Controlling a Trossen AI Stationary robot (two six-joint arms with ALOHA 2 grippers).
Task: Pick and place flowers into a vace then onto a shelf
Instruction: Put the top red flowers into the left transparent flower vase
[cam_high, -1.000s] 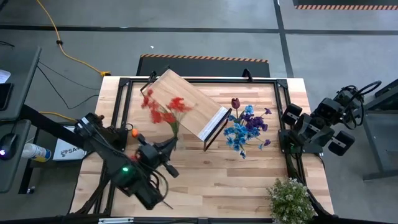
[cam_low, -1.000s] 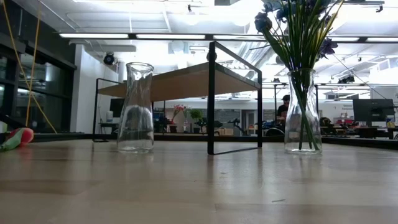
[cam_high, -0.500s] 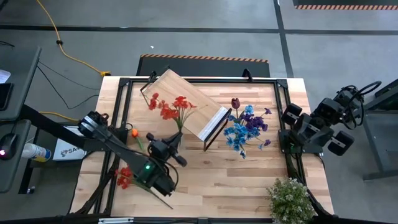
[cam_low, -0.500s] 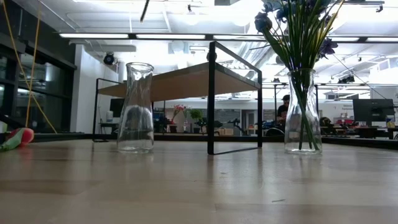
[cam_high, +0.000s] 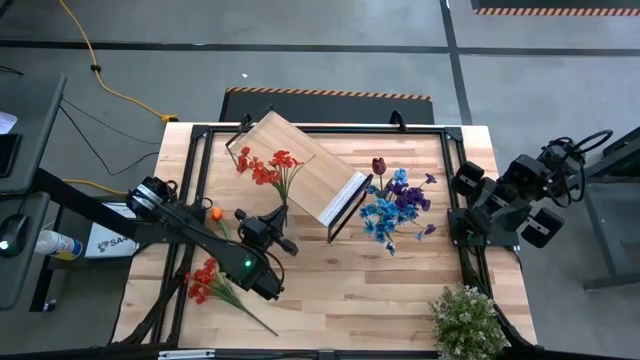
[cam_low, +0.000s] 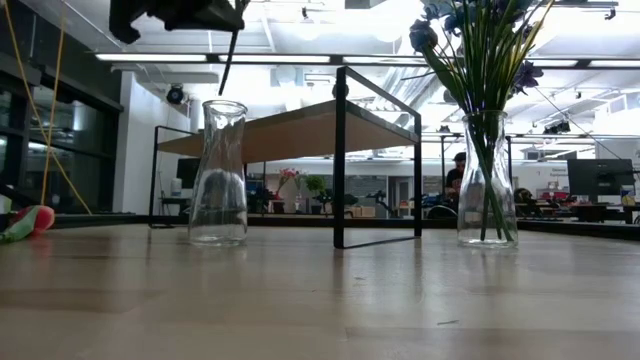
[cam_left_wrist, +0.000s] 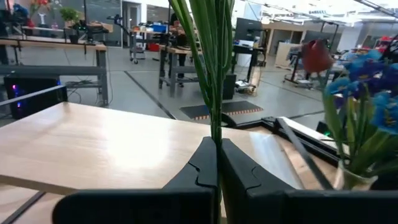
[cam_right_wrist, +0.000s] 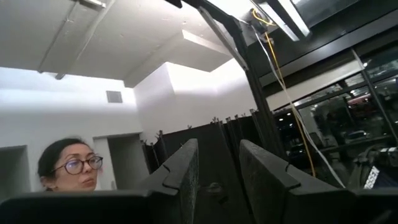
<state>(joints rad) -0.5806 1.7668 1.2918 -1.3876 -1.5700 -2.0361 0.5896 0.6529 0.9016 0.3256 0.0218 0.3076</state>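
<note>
My left gripper (cam_high: 281, 213) is shut on a red-bloomed flower spray (cam_high: 265, 168), and in the low view it hangs above the empty glass vase (cam_low: 220, 175). The spray's stem end (cam_low: 228, 60) dangles just over the vase's mouth. A second vase (cam_low: 487, 180) holds blue and purple flowers (cam_high: 398, 208) and a dark red tulip (cam_high: 378, 165). The shelf (cam_high: 295, 155) stands between the two vases. Another red spray (cam_high: 205, 281) and an orange tulip (cam_high: 215, 213) lie on the table. My right gripper (cam_right_wrist: 217, 168) is open at the table's right edge, holding nothing. My left gripper pinches the spray's bundled green stems (cam_left_wrist: 215, 134) between its two fingers, well below the blooms. The fingers reach in level from the table's near-left side and lie across the stems. The spray stands upright, lifted clear, blooms above the fingers and the stem end hanging below.
A bushy pale plant (cam_high: 467, 318) sits at the table's near right corner. The black frame rails (cam_high: 200, 170) run along the table's edges. A person (cam_right_wrist: 65, 168) shows beyond the table in the right wrist view.
My left gripper has come down and a little toward the far right, carrying the red spray over the empty vase. It now enters the low view from above, with the stem end near the vase's mouth. The red spray lying on the table is uncovered.
</note>
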